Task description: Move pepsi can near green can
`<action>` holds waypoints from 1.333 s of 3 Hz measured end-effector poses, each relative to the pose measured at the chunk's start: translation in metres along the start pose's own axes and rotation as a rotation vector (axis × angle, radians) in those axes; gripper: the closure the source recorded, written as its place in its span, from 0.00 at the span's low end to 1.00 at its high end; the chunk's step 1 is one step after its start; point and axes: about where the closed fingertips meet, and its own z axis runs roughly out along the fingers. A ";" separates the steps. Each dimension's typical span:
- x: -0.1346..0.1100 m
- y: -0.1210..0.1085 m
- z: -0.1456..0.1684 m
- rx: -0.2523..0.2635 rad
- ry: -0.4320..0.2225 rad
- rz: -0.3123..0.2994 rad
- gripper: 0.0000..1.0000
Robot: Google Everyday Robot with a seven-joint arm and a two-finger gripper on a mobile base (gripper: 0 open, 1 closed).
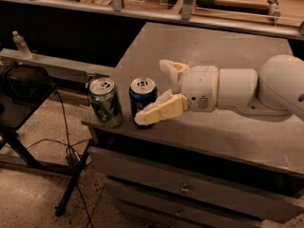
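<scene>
Standing upright: dark blue pepsi can (142,99) just beside green can (105,102) | end effector (154,94) spread wide beside it

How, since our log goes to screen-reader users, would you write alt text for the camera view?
A dark blue pepsi can stands upright beside a green can near the front left corner of a grey table, a narrow gap between them. The robot's gripper reaches in from the right, open, its fingers spread either side of the pepsi can.
</scene>
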 end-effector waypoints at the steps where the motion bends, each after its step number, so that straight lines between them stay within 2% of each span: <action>1: -0.016 -0.002 -0.021 0.023 0.005 -0.035 0.00; 2: -0.051 -0.006 -0.054 0.056 0.043 -0.110 0.00; 3: -0.104 -0.020 -0.104 0.117 0.009 -0.191 0.00; 4: -0.126 -0.025 -0.118 0.141 -0.013 -0.222 0.00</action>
